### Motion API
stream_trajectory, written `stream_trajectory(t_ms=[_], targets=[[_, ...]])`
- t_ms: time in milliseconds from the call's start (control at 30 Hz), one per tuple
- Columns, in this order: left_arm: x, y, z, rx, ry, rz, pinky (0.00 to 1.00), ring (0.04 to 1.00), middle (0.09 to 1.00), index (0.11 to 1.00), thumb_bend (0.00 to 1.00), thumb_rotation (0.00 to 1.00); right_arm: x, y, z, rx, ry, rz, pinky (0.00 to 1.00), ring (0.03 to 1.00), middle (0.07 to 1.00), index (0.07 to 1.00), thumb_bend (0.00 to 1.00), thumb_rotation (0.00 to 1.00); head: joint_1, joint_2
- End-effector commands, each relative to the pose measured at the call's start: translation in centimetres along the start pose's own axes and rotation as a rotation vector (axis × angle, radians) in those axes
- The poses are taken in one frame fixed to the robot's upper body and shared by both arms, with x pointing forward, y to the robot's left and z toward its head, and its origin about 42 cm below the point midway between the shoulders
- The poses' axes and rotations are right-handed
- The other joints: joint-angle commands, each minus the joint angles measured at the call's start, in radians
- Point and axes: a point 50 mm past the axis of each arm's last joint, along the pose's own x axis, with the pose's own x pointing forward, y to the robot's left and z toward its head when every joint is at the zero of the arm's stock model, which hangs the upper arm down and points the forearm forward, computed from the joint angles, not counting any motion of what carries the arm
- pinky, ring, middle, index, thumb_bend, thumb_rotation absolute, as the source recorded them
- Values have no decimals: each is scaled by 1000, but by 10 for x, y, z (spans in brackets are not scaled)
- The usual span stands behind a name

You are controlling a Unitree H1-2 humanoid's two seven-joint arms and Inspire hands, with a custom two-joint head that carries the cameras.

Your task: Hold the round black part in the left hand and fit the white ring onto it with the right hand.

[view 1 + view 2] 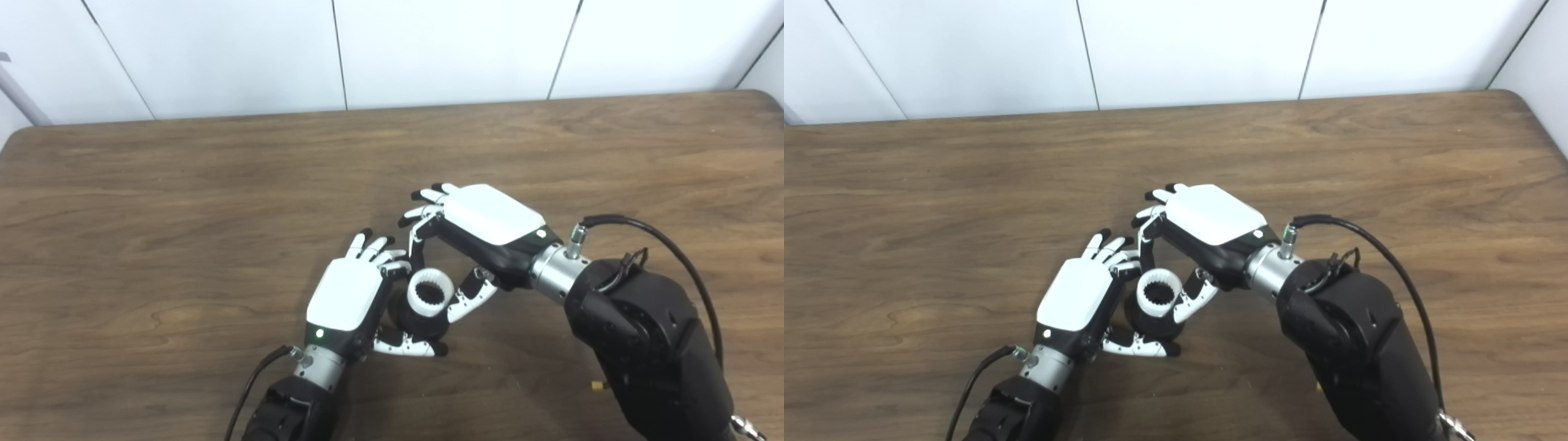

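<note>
While gripped, white ring bore-up, slightly tilted.

Under me lies a wooden desk, brown with a dark grain running left to right and a knot pattern near my left side. Its far edge runs straight across, with rounded corners at both ends. Beyond it stands a white wall of flat panels, split by thin dark seams; some seams are upright, others slant. At the far left, a grey bar leans across the wall down toward the desk's corner. I cannot tell what it belongs to.
</note>
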Motion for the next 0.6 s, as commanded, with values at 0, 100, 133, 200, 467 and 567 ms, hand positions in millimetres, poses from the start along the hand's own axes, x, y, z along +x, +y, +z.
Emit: stream_trajectory(t_ms=[0, 100, 133, 200, 467, 567], targets=[[-2, -2, -1, 25, 13, -23, 1000, 904, 786, 485, 521, 51, 0, -7, 2, -33, -17, -47, 1000, 970, 841, 485, 522, 134, 1, 1], [-1, -2, -1, 26, 11, -20, 1000, 903, 785, 485, 521, 51, 0, -5, 1, -27, -17, -42, 1000, 969, 840, 484, 522, 134, -1, 1], [-1, -2, -1, 26, 11, -21, 1000, 903, 786, 485, 521, 51, 0, -5, 1, -27, -17, -40, 1000, 969, 842, 484, 522, 134, -1, 1], [-1, -3, -1, 25, 11, -20, 1000, 903, 786, 485, 521, 51, 1, -4, 1, -27, -18, -38, 1000, 969, 843, 485, 522, 134, -2, 1], [1, -3, -1, 19, 13, -21, 1000, 906, 786, 485, 521, 51, 4, 2, 1, -16, -23, -32, 1000, 955, 835, 484, 522, 134, -8, -3], [2, -4, 0, 19, 14, -21, 1000, 906, 787, 485, 521, 51, 5, 4, 0, -11, -25, -33, 1000, 955, 834, 484, 522, 133, -11, -5]])
